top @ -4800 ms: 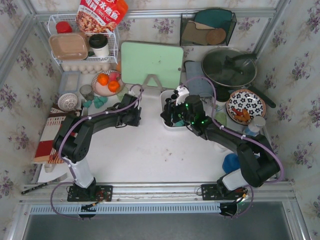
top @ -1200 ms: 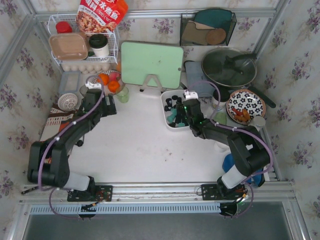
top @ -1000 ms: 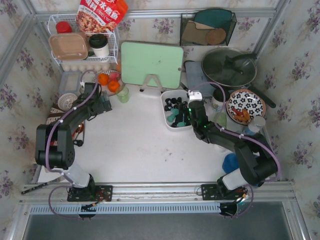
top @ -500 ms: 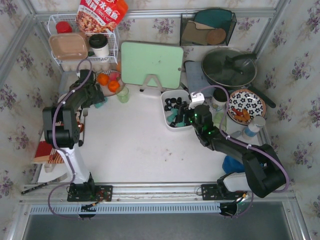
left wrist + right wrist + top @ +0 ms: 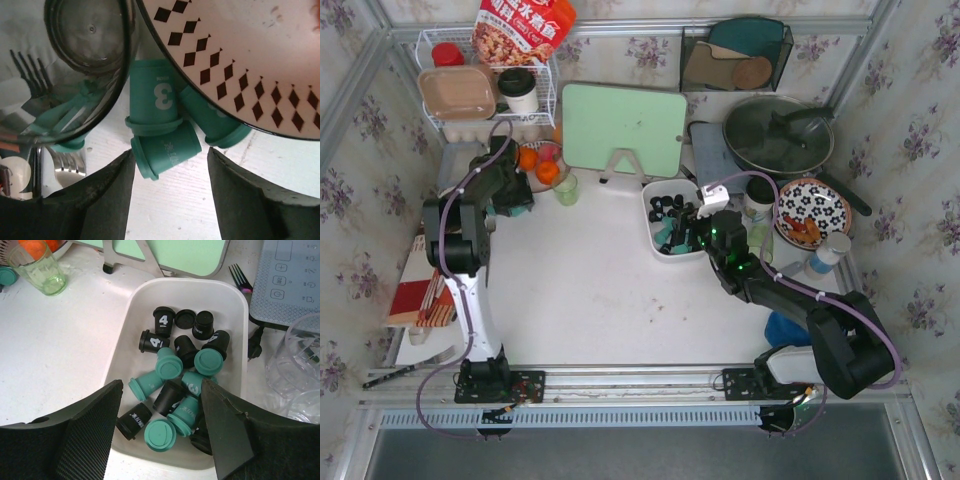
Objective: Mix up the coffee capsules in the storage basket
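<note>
Straddling a teal capsule [image 5: 165, 150] that lies on the table [image 5: 175, 215] just beside a plate [image 5: 240, 60], the left gripper [image 5: 170, 160] is released, jaws apart. Further right, the right gripper [image 5: 161, 387] hangs over the white basket [image 5: 190, 282], jaws wide, empty; black and teal capsules [image 5: 182, 372] lie jumbled inside.

Shallow white plastic storage basket [image 5: 190, 290]: plain white, no pattern. Black tapered coffee capsules [image 5: 163, 321]: several bear white numerals. Teal tapered coffee capsules [image 5: 169, 363]: several bear white markings. Loose teal capsules [image 5: 152, 97]: one is marked with a white "3". Round cream-white plate [image 5: 240, 65]: rows of black diamonds. Flat cutting board [image 5: 624, 129]: pale green. Drinking glass [image 5: 36, 271]: green-tinted. Round patterned dish [image 5: 815, 190]: dark flowers on white. Wallpaper [image 5: 920, 140]: purple floral sprigs on cream.
</note>
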Controlling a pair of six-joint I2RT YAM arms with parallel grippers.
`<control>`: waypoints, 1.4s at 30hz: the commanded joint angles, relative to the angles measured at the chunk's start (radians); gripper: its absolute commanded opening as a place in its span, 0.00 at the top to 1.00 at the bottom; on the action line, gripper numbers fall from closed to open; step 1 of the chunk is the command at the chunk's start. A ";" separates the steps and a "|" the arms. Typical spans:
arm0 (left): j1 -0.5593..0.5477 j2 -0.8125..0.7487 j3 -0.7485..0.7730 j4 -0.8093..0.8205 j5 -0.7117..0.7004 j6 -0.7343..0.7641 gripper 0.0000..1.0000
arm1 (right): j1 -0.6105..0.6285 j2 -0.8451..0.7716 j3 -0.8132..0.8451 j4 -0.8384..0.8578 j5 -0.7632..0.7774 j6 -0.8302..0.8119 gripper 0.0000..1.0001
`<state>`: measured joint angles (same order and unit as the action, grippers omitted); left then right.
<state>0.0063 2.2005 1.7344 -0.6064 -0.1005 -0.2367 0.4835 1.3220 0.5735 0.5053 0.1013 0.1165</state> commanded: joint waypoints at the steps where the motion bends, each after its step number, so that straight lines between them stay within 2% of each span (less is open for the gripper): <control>1: 0.001 0.047 0.052 -0.096 -0.015 0.025 0.38 | 0.001 -0.001 -0.003 0.040 -0.022 -0.016 0.29; 4: 0.001 0.053 0.047 -0.098 -0.028 0.033 0.38 | 0.002 -0.001 -0.004 0.041 -0.026 -0.019 0.29; 5: 0.001 0.053 0.045 -0.100 -0.028 0.035 0.41 | 0.002 0.000 -0.004 0.041 -0.027 -0.018 0.28; 6: 0.001 0.052 0.043 -0.101 -0.023 0.036 0.46 | 0.001 0.002 -0.003 0.042 -0.027 -0.020 0.28; 7: 0.001 0.048 0.035 -0.101 -0.018 0.037 0.56 | 0.001 0.003 -0.002 0.042 -0.030 -0.020 0.28; 9: 0.000 0.029 0.008 -0.089 -0.005 0.039 0.65 | 0.001 0.006 -0.001 0.042 -0.029 -0.020 0.28; 11: -0.003 -0.005 -0.035 -0.066 -0.003 0.037 0.69 | 0.002 0.009 -0.001 0.042 -0.029 -0.020 0.28; 15: -0.013 -0.099 -0.149 -0.006 -0.011 0.028 0.70 | 0.001 0.012 0.000 0.042 -0.031 -0.020 0.28; 19: -0.031 -0.201 -0.264 0.051 0.001 0.009 0.69 | 0.001 0.018 0.003 0.041 -0.037 -0.018 0.28; 21: -0.037 -0.245 -0.292 0.072 -0.016 0.007 0.64 | 0.002 0.019 0.005 0.039 -0.039 -0.017 0.28; 24: -0.033 -0.283 -0.312 0.128 -0.052 0.041 0.36 | 0.004 0.020 0.005 0.039 -0.044 -0.017 0.28; 25: -0.027 -0.282 -0.303 0.143 -0.052 0.061 0.33 | 0.003 0.018 0.004 0.039 -0.044 -0.017 0.28; 36: -0.006 -0.168 -0.206 0.278 0.179 0.364 0.35 | 0.005 0.015 -0.002 0.047 -0.064 -0.026 0.29; 39: -0.004 -0.127 -0.148 0.245 0.211 0.415 0.35 | 0.005 0.012 -0.003 0.049 -0.071 -0.030 0.29; 42: -0.001 -0.066 -0.043 0.152 0.170 0.433 0.36 | 0.006 0.015 -0.003 0.051 -0.077 -0.035 0.29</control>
<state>0.0010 2.0819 1.5932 -0.3920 0.0586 0.1169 0.4873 1.3403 0.5732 0.5129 0.0406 0.0948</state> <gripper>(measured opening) 0.645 0.712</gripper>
